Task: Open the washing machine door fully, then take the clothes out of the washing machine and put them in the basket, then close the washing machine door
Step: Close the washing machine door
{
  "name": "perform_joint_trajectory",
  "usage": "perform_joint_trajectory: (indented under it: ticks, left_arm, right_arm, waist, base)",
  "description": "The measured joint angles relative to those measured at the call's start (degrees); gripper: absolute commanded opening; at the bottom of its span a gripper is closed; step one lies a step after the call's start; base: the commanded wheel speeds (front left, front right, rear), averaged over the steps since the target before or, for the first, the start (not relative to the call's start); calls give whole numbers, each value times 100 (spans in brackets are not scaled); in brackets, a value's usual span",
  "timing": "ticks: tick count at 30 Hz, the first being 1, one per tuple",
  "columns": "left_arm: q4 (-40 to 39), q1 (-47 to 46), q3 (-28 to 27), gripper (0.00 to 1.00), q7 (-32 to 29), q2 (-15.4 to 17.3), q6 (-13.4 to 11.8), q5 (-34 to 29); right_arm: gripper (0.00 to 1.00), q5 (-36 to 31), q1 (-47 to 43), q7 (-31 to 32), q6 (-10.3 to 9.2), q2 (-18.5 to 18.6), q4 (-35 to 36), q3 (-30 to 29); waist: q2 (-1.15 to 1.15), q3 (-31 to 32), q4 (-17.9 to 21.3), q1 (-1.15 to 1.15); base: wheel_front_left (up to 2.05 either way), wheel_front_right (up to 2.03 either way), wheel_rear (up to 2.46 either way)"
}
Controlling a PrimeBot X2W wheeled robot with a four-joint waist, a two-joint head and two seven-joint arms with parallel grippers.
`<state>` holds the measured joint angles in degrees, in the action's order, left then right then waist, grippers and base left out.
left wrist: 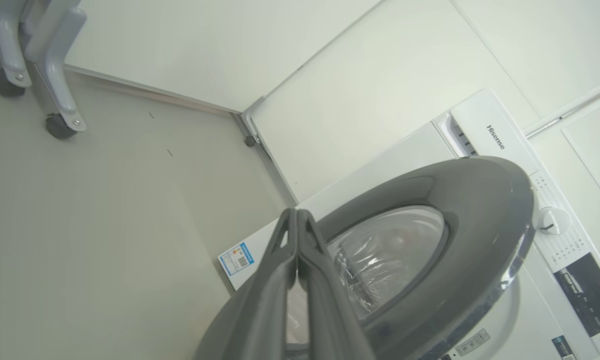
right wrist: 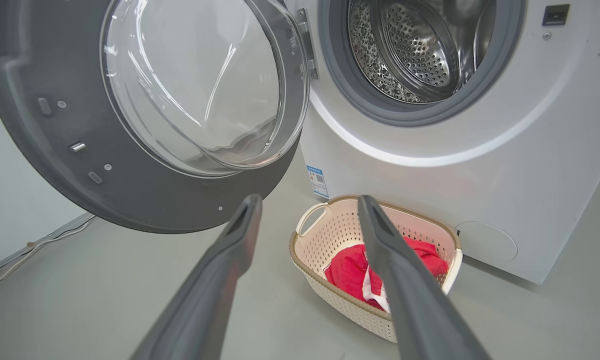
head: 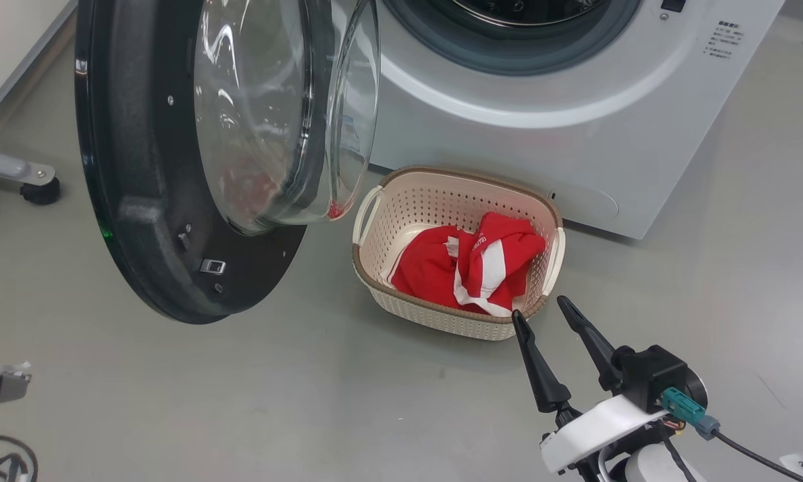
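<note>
The washing machine door point(head: 147, 201) stands swung open to the left, its glass bowl point(head: 274, 107) bulging toward the washing machine point(head: 575, 134). The drum mouth point(right wrist: 420, 50) is open and the steel drum looks bare inside. Red clothes point(head: 475, 264) with white stripes lie in the cream basket point(head: 375, 268) on the floor before the washer. My right gripper point(head: 542, 311) is open, hovering just in front of the basket's near right rim, nothing between its fingers. In the left wrist view my left gripper point(left wrist: 297, 215) is shut and empty, pointing at the door point(left wrist: 460, 240) from its outer side.
A grey wheeled stand leg point(head: 33, 181) sits on the floor at the far left, seen again as the stand's legs point(left wrist: 55, 100). A white wall and baseboard point(left wrist: 180, 100) run behind the washer. Grey floor point(head: 308, 402) spreads in front of the basket.
</note>
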<state>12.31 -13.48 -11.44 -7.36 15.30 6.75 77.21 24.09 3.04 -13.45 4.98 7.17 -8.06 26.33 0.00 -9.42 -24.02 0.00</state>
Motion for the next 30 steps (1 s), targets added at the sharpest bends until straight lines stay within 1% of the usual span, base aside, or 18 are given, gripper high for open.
perform_joint_trajectory:
  ticks: [2, 4, 7, 11, 14, 21, 30]
  left_arm:
    - [47, -200, -32, 0, -326, -114, -141, 433]
    - [119, -366, -125, 0, -632, -216, -354, 831]
    - [288, -512, -289, 0, -1043, -245, -730, 1318]
    - [417, -605, -325, 0, -1593, -246, -1163, 1737]
    - [432, -687, -319, 0, -1954, -234, -1385, 1916]
    - [424, -715, -135, 0, -2748, -191, -1404, 2284]
    - [385, -715, 37, 0, -3304, -105, -1404, 2481]
  right_arm:
    - [100, 0, 0, 0, 0, 5, -5, -7]
    - [100, 0, 0, 0, 0, 5, -7, -7]
    - [100, 0, 1, -1, 0, 4, -8, -7]
    - [100, 0, 2, -5, 0, 5, -7, -7]
    - [100, 0, 2, -5, 0, 4, -8, -5]
    - [100, 0, 3, -7, 0, 4, -9, -5]
    - [100, 0, 8, -7, 0, 3, -9, -3]
  waist:
    - [0, -13, 12, 0]
    - [0, -18, 17, 0]
    - [0, -26, 26, 0]
    - [0, -33, 42, 0]
    - [0, -37, 56, 0]
    - [0, -49, 81, 0]
    - [0, -68, 118, 0]
  base:
    - [0, 0, 0]
    - [0, 0, 0]
    - [0, 0, 0]
    - [0, 0, 0]
    - [0, 0, 0]
    - [0, 0, 0]
    - [0, 0, 0]
